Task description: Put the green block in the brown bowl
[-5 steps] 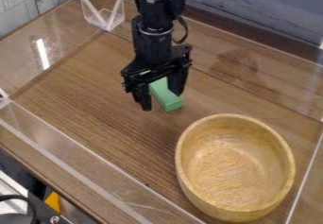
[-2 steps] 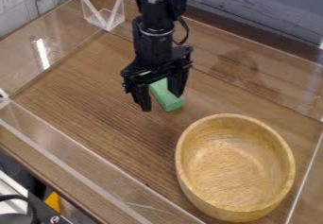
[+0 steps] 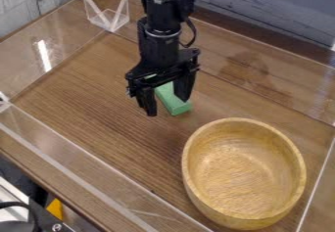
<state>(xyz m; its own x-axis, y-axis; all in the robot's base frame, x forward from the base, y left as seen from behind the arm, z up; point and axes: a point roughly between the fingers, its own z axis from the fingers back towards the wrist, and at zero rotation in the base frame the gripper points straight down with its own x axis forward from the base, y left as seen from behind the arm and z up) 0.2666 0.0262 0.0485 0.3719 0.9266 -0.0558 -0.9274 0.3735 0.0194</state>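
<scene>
The green block (image 3: 174,103) lies on the wooden table, a small bright green piece partly covered by the fingers in front of it. My black gripper (image 3: 165,96) hangs straight down over it, open, with one finger (image 3: 141,93) left of the block and the other at its right. Whether the fingers touch the block cannot be told. The brown bowl (image 3: 244,169) is a wide, light tan wooden dish with a thick rim, sitting empty at the lower right, a short way from the block.
Clear acrylic walls (image 3: 78,172) ring the wooden tabletop (image 3: 92,99). A small clear stand (image 3: 108,13) sits at the back left. The table's front edge runs along the lower left.
</scene>
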